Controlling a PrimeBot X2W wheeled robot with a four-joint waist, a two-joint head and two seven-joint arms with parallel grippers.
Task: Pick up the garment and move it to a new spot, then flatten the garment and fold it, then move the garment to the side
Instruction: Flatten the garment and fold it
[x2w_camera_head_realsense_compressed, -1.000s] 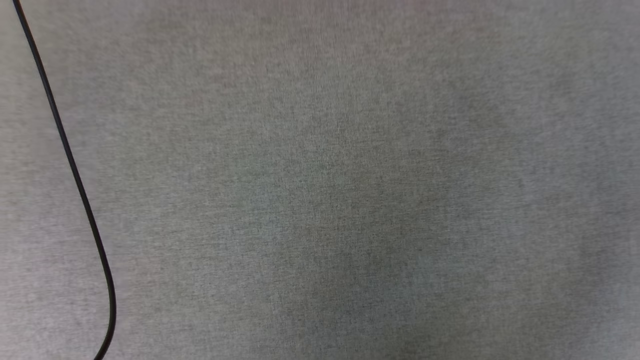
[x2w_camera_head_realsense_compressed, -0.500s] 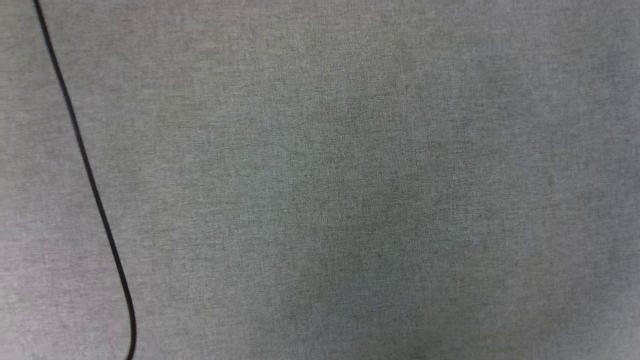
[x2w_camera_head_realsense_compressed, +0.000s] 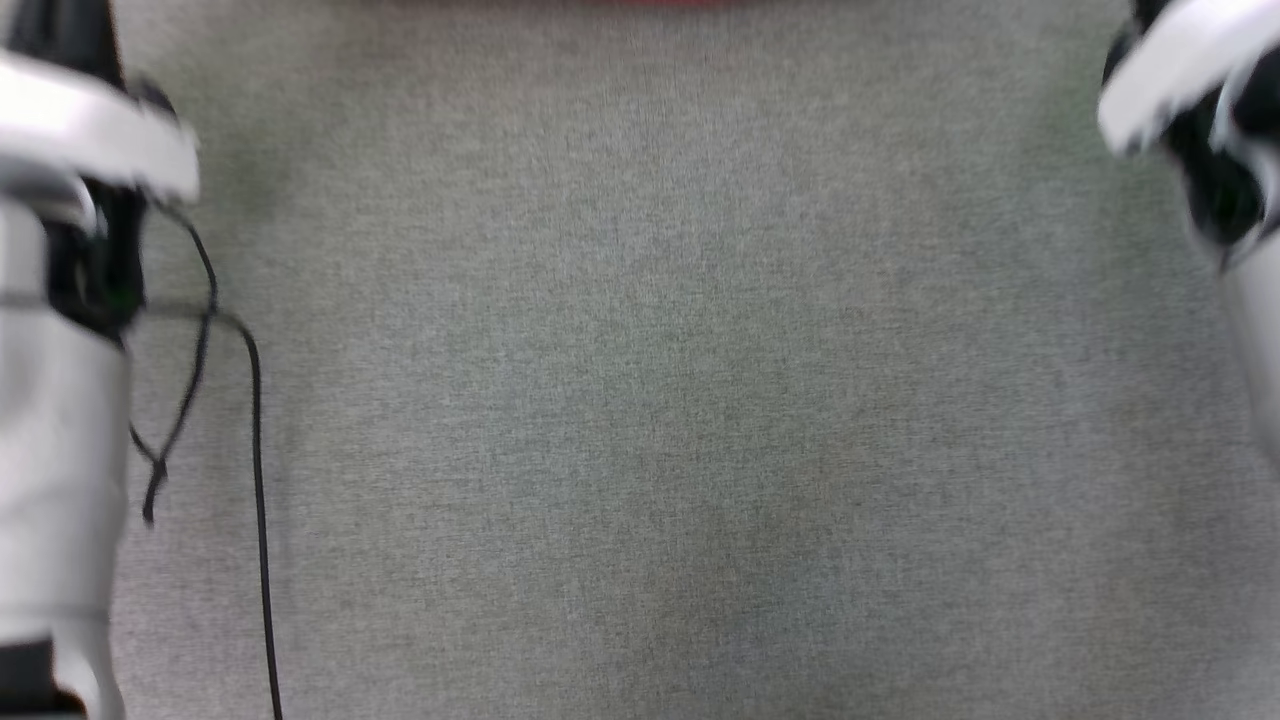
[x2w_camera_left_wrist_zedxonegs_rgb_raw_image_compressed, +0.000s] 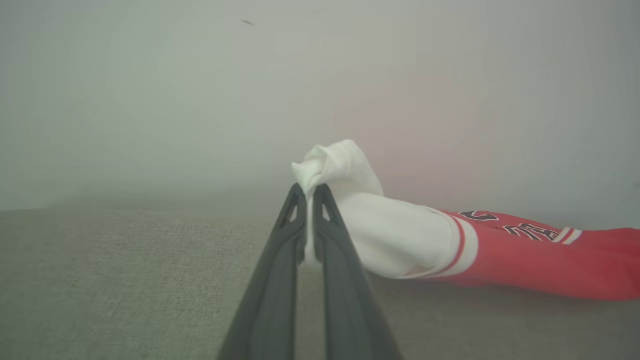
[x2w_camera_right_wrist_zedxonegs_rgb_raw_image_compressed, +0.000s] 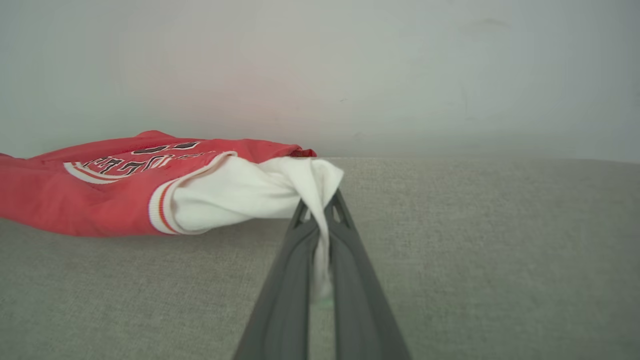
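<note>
In the head view we see bare grey desk (x2w_camera_head_realsense_compressed: 640, 400) mid-frame and a thin red strip of the garment (x2w_camera_head_realsense_compressed: 640, 2) at the top edge. In the left wrist view the left claw (x2w_camera_left_wrist_zedxonegs_rgb_raw_image_compressed: 310, 190) is pinched shut on one white sleeve (x2w_camera_left_wrist_zedxonegs_rgb_raw_image_compressed: 345, 165), the red body trailing toward the lower right. In the right wrist view the right claw (x2w_camera_right_wrist_zedxonegs_rgb_raw_image_compressed: 320, 202) nips the other sleeve (x2w_camera_right_wrist_zedxonegs_rgb_raw_image_compressed: 260, 190), so we judge it grasped and being repositioned; flattening, folding and setting aside remain.
</note>
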